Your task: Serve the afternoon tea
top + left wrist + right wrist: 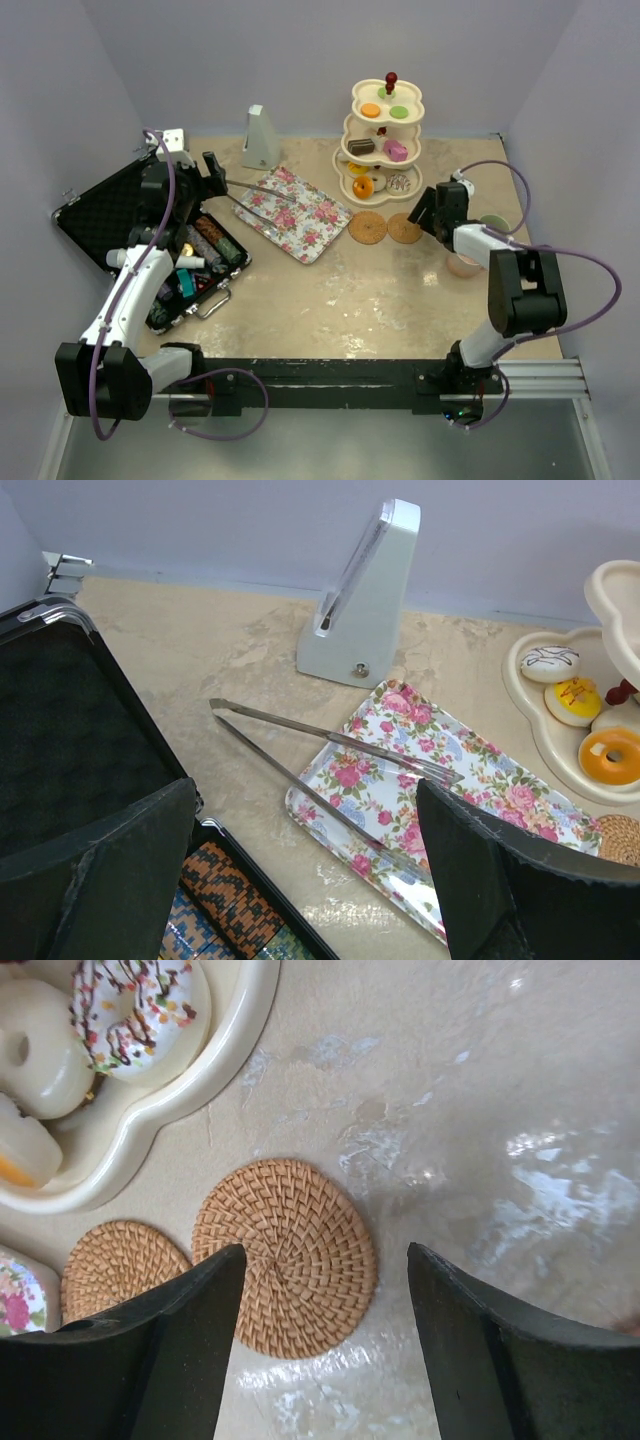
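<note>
The cream three-tier stand (385,140) with its red knob (391,77) holds toy donuts and cakes at the back. Two woven coasters (368,227) (404,228) lie in front of it. My right gripper (425,215) hovers open over the right coaster (290,1255), with nothing between its fingers (190,1350). The other coaster (120,1260) and a sprinkled donut (135,1000) on the bottom tier lie to the left. A pink mug (464,264) and a green mug (494,222) stand by the right arm, partly hidden. My left gripper (215,175) is open and empty above the case edge.
A floral tray (293,212) lies mid-table with metal tongs (330,770) resting across its left end. A grey pyramid-shaped object (365,590) stands behind it. The open black case (150,240) of tools fills the left side. Walls close in the back and both sides.
</note>
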Tool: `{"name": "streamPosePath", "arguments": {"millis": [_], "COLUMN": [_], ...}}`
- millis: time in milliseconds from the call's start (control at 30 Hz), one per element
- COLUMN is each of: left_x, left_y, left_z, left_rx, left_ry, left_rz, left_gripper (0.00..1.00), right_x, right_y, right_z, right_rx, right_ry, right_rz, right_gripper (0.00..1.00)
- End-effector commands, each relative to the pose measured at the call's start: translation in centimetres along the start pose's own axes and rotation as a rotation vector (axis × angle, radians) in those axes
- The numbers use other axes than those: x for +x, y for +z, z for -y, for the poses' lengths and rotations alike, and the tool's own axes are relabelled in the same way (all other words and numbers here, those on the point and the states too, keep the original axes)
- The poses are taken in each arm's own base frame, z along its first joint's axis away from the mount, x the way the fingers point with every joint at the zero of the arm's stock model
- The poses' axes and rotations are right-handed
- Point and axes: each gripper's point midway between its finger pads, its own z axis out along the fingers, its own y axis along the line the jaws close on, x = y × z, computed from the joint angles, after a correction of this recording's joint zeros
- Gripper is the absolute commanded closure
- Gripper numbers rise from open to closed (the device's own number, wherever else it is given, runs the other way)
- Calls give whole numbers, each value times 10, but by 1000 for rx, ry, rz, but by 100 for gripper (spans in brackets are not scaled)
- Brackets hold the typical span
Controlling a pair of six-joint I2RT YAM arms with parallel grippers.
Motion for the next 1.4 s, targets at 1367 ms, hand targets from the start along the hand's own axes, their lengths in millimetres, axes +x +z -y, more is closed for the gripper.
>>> {"name": "streamPosePath", "arguments": {"millis": [1367], "left_x": [-25], "left_y": [-1], "left_z": [10], "left_rx": [31], "left_ry": [-16], "left_rz": [68], "left_gripper": [4], "right_x": [34], "right_y": [-5], "right_z": [-28], "right_rx": [-47], "right_ry": [-43], "right_rz": [-34], "right_gripper": [35]}}
